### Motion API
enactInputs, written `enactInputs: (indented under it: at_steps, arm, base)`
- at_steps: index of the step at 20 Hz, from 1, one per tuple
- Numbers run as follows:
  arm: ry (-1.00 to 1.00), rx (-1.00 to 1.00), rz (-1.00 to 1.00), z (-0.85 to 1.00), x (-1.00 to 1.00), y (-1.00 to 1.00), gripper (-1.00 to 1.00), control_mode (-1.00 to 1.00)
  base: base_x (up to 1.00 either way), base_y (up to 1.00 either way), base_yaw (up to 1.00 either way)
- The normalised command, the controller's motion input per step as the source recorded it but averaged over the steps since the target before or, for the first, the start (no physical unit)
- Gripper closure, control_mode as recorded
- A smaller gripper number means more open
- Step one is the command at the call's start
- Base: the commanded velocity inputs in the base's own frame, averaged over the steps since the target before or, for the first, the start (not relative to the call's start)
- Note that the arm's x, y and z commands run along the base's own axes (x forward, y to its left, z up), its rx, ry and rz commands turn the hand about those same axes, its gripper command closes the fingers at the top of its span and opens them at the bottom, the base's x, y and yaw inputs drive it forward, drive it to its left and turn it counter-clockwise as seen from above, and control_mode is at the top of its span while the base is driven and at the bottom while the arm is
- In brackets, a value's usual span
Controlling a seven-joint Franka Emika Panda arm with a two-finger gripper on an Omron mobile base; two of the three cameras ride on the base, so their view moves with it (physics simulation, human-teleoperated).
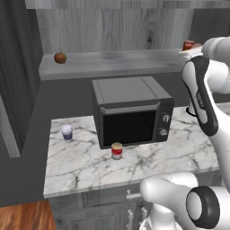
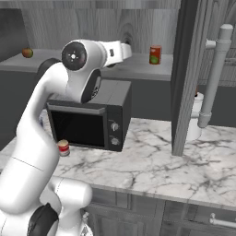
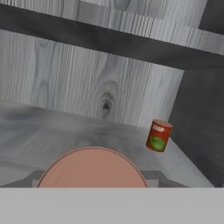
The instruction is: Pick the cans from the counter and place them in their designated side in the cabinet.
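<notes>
While the gripper (image 3: 94, 181) hovers over the right end of the cabinet (image 1: 112, 64) shelf, above the black microwave (image 1: 132, 116) and to its right, two cans are on show. One orange-red can (image 3: 158, 135), with a green patch, stands upright on that shelf, above and right of the microwave, near the dark side wall. One red-and-white can (image 1: 117, 151), tan-topped, stands on the marble counter (image 1: 179, 150) just in front of the microwave door, towards its left half. A round pinkish-tan disc (image 3: 92, 168) sits close to the hand camera, flanked by the finger tips; what it is, and whether the fingers clamp it, cannot be told. One apple (image 1: 60, 57) rests on the shelf, above and well left of the microwave. One white cup (image 1: 67, 133) with a blue band stands on the counter, left of the microwave. One dark upright panel (image 2: 184, 78) and one white pipe (image 2: 214, 78) rise right of the microwave, beyond open marble.
</notes>
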Motion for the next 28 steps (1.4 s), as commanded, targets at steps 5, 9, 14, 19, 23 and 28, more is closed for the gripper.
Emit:
enactInputs:
  at_steps: [5,9,14,19,23,28]
  arm:
    - [0.02,-0.01,0.00,0.00,0.18,-0.06,1.00,-1.00]
    - [0.06,0.00,0.00,0.00,0.15,-0.07,1.00,-1.00]
    - [0.08,0.00,0.00,-0.01,0.16,-0.06,1.00,-1.00]
    - [0.06,0.00,0.00,-0.05,0.12,-0.04,1.00,-1.00]
    - [0.00,0.00,0.00,-0.17,0.08,-0.05,1.00,-1.00]
    - [-0.01,0.00,0.00,-0.22,0.08,-0.01,1.00,-1.00]
  base:
    - [0.00,0.00,0.00]
    - [0.00,0.00,0.00]
    - [0.00,0.00,0.00]
    - [0.00,0.00,0.00]
    - [0.00,0.00,0.00]
    - [0.00,0.00,0.00]
